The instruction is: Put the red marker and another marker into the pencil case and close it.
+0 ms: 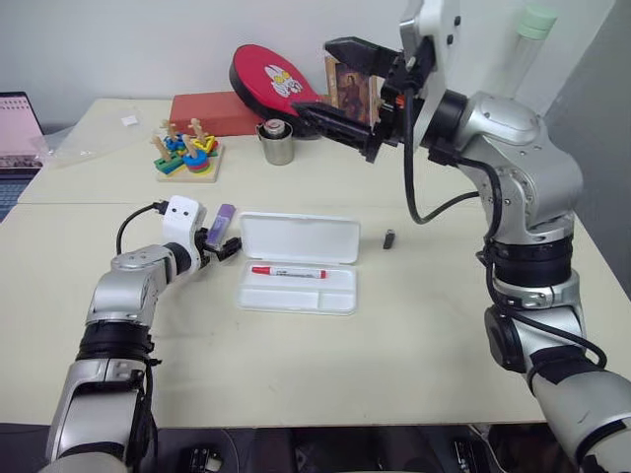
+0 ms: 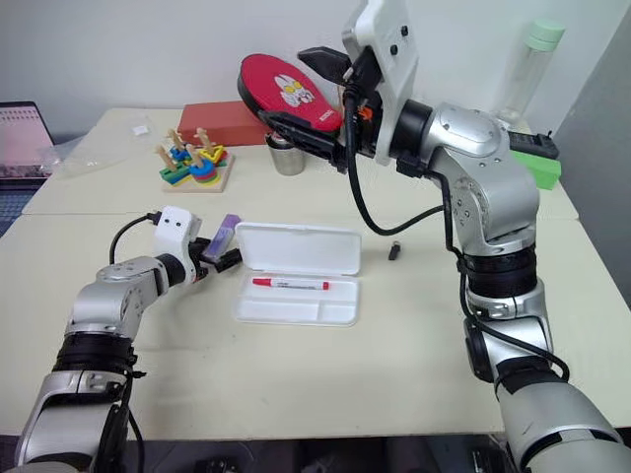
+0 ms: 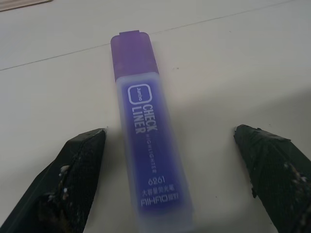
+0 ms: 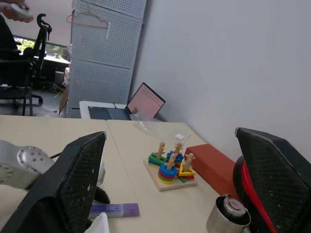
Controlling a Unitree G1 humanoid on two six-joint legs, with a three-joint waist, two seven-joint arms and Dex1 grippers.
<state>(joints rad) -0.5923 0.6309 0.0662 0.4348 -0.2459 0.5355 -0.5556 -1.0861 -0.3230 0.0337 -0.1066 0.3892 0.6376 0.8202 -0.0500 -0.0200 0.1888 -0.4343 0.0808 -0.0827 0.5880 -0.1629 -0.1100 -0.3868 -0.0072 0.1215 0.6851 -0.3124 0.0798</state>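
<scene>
Red marker (image 1: pixel 288 271) lies in the open pencil case (image 1: pixel 299 264), one down. Left claw (image 1: pixel 225 248), released, straddles the purple marker (image 3: pixel 148 141) on the surface beside the case, lined up to grab. Right claw (image 1: pixel 340 84) gapes aloft, clear.

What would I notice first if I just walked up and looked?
The white pencil case lies open mid-table with the red marker inside. Just to its left, the left gripper sits open around a purple marker on the table. The right gripper hangs open, high over the table's far side.
</scene>
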